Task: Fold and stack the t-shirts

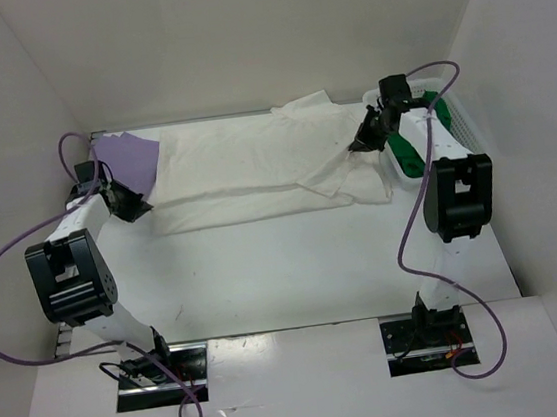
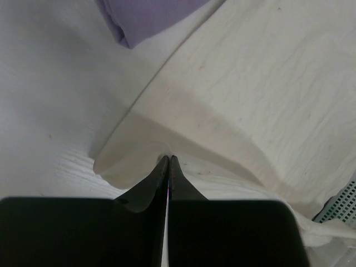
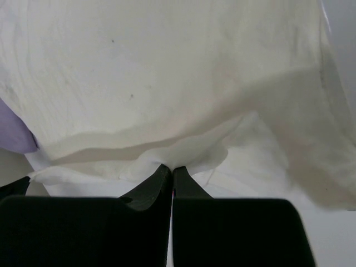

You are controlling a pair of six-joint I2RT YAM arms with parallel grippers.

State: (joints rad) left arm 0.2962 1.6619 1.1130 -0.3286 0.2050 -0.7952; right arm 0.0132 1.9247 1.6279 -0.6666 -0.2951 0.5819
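The cream white t-shirt [image 1: 254, 166] lies spread across the middle of the table, folded lengthwise. My left gripper [image 1: 135, 207] is shut on its left end, where the cloth [image 2: 233, 83] rises in a fold at the tips [image 2: 168, 159]. My right gripper [image 1: 364, 141] is shut on the shirt's right end, with cloth [image 3: 189, 150] bunched at the tips [image 3: 172, 167]. The lavender t-shirt [image 1: 130, 157] lies at the back left, just beyond the left gripper, and also shows in the wrist views [image 2: 144, 16] [image 3: 14, 130]. The green t-shirt [image 1: 408, 150] hangs in the basket on the right.
A white mesh basket [image 1: 458, 120] stands at the right edge of the table beside the right arm; its corner shows in the left wrist view [image 2: 339, 206]. White walls enclose the table on the left, back and right. Purple cables loop from both arms.
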